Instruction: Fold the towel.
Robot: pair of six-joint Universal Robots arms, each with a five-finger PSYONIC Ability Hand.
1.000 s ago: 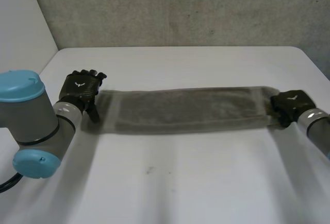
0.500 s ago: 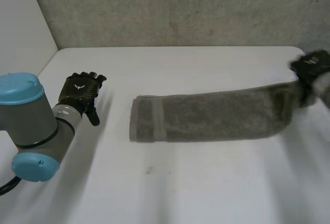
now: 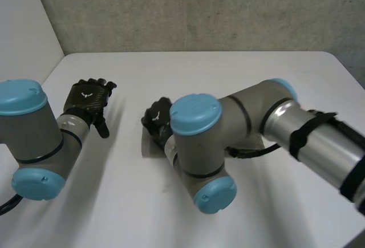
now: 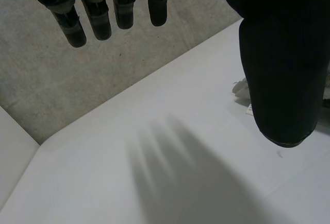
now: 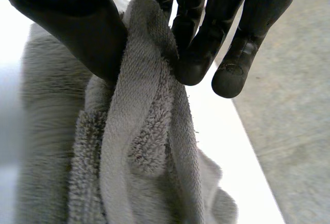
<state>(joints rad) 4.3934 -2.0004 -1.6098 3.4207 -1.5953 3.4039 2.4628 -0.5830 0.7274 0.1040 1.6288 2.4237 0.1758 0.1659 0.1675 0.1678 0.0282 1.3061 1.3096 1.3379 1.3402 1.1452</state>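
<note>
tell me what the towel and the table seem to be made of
The towel looks like grey cotton terry: fuzzy looped pile, with a flatter woven band along its edge. The table is smooth, matt white, with soft shadows and no grain; perhaps laminate or painted board.

A grey terry towel [image 5: 139, 147] is gathered into thick, soft folds, with a flatter woven band running along its edge. That banded edge is raised and pinched between the thumb and fingers of the right robot hand [image 5: 206, 23], while the looped pile below it is bunched and creased. In the head view the towel's left end [image 3: 148, 144] is seen lying on the white tabletop [image 3: 228, 71], left of centre, with the rest hidden beneath the right arm [image 3: 199, 145].
</note>
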